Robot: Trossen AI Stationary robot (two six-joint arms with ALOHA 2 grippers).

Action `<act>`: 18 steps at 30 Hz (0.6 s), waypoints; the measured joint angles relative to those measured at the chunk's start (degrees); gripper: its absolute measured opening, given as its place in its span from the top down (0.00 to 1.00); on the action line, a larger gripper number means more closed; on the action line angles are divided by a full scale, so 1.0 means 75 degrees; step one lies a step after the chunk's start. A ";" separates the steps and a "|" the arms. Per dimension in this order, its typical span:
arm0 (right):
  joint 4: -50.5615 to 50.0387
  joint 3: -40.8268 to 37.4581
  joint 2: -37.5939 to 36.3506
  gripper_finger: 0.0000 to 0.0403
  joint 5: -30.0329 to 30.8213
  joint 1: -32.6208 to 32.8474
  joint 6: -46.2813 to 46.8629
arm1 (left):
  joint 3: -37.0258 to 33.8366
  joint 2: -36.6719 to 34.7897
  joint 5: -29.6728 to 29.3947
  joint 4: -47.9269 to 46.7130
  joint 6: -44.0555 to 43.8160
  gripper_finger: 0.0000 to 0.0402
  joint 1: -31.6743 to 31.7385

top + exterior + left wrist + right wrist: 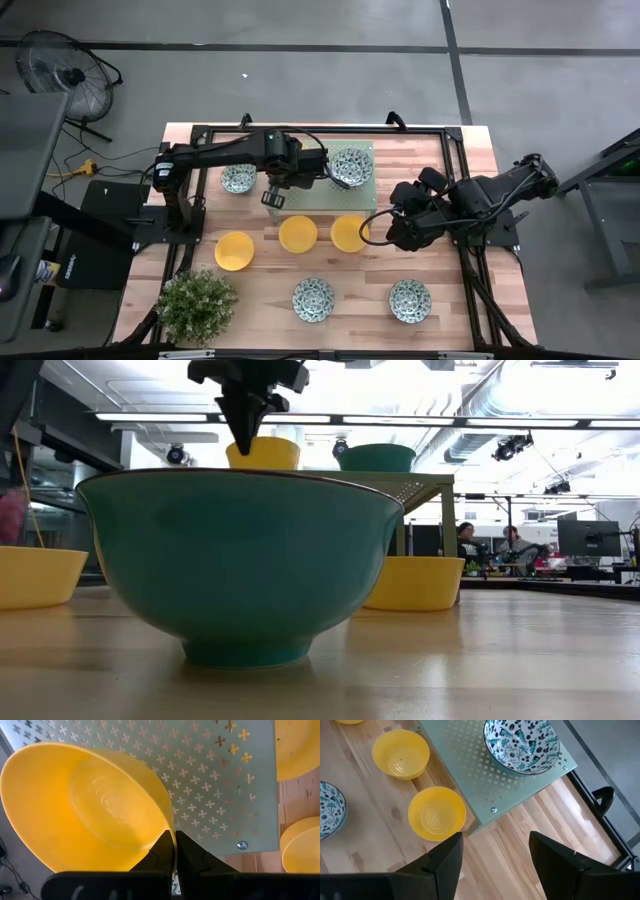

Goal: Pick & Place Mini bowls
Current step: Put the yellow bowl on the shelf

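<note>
Gripping the rim of a plain yellow bowl, my left gripper had its two dark fingers pinched together on the thin wall, one inside and one outside. I held it by the edge, I judge, because the bowl was too wide to take across its whole body. The bowl hung tilted from my fingers, its inside facing my wrist camera. Right under it lay the pale green perforated stand, so I took the step in hand to be setting this bowl down on the stand.

On the stand's far part from my gripper sat a patterned bowl, white with blue-green marks, already in place. Another patterned bowl rested on the wooden table just off the stand's other side. Just past the stand's near edge stood two yellow bowls side by side on the table, with a third yellow bowl a little farther off. Two more patterned bowls waited near the table's front edge, beside a leafy potted plant.

My right gripper hovered off to the side of the stand with its fingers partly open and nothing between them, waiting.

The tilt mattered: I judged the bowl would need levelling before release, or it could rock.
</note>
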 joint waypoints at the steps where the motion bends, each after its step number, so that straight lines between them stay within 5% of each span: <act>1: 0.0000 0.0000 0.0000 0.46 -0.0001 0.0000 0.0009 | -0.0041 0.0000 0.0001 0.0003 -0.0007 1.00 0.0000; 18: 0.0003 0.0000 0.0000 0.46 -0.0004 0.0000 0.0115 | -0.0120 0.0000 0.0576 0.0274 0.0373 0.99 0.0000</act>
